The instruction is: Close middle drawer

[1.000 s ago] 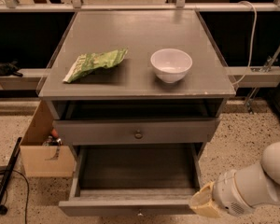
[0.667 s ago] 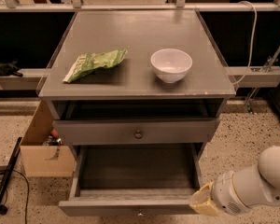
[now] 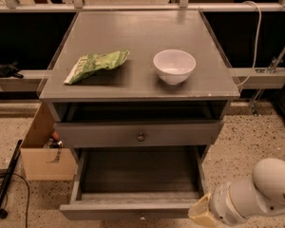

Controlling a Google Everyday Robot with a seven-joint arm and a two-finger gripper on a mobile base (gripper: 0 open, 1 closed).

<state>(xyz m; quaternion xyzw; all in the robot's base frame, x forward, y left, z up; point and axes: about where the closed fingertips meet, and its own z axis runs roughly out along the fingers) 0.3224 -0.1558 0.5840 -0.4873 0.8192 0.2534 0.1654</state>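
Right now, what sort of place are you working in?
Probably a robot test lab or workshop, not a home: speckled floor, a cardboard box beside the grey cabinet, a loose cable. The hand sits by the right front corner of the open middle drawer.

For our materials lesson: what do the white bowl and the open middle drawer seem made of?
The white bowl: smooth sheen, ceramic or plastic. The middle drawer: matte grey boards, likely painted wood. The gripper sits by its front right corner.
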